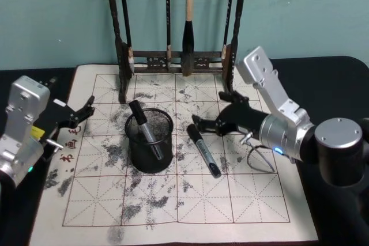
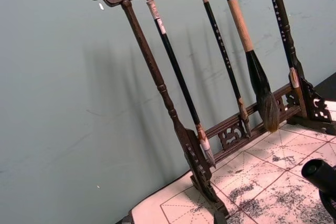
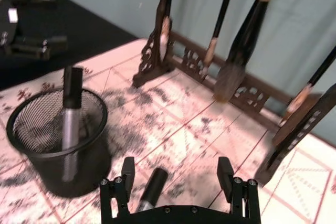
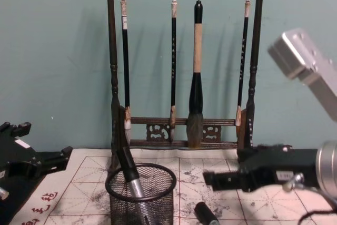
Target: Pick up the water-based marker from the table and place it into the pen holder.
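At the table's (image 1: 253, 200) left edge the left gripper (image 1: 87, 110) is parked, fingers spread. Next, the pen holder (image 1: 131, 142) is seen upright, a grey marker (image 1: 144, 128) leaning inside it. Just right of it the water-based marker (image 1: 204, 152) is laid flat on the table, its far end framed between the wide-spread fingers of the right gripper (image 3: 176, 174), closer to one finger than the other.

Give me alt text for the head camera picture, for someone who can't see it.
The open right gripper hovers at the far end of a black marker lying on the ink-stained calligraphy mat, just right of a black mesh pen holder that holds another marker. The left gripper sits at the mat's left edge, and a wooden brush rack stands behind.
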